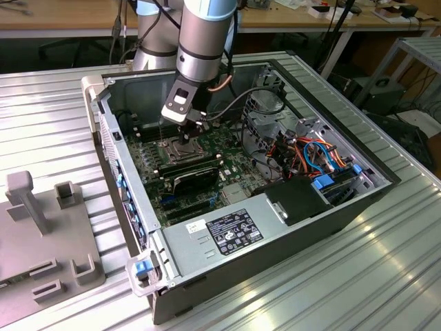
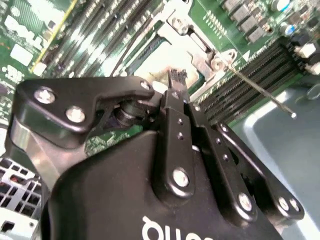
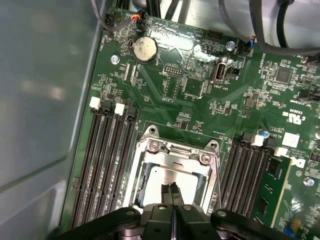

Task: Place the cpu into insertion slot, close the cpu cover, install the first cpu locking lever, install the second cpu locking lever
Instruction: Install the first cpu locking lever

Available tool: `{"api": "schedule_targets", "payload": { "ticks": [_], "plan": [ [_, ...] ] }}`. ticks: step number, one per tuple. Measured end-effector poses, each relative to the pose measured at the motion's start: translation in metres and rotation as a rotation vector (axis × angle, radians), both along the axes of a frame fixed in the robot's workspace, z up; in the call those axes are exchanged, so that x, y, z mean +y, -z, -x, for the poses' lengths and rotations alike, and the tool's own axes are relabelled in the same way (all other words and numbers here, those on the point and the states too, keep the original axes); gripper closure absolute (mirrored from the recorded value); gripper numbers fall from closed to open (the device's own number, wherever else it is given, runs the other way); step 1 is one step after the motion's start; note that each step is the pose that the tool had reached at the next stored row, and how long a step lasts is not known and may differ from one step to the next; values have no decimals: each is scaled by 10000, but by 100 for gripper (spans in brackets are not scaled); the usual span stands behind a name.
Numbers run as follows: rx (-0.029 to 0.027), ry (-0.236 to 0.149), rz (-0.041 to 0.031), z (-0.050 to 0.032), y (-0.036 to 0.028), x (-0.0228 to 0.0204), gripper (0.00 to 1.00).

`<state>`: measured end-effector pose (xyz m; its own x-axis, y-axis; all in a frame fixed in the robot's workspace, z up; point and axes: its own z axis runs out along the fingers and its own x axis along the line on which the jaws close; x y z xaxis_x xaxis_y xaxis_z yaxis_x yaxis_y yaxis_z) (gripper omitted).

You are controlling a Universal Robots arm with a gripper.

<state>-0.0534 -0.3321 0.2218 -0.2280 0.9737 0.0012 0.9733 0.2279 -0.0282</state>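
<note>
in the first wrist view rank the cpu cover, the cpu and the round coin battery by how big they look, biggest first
1. cpu cover
2. cpu, partly hidden by the gripper
3. coin battery, clearly smallest

Ribbed metal tabletop, wooden desks along the back

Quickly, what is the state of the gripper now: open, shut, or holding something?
Gripper: shut, fingertips together over the cpu, nothing seen between them.
</note>
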Motion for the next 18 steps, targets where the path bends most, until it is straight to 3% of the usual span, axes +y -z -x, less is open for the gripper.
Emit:
{"api": "schedule_targets", "payload": {
  "ticks": [2,4,9,18],
  "plan": [
    [0,-5,0,0,-69,0,89],
    [0,-42,-1,1,-90,0,89],
    [-1,-413,-8,52,-90,0,89],
    [0,-449,-14,60,-90,0,89]
  ]
}}
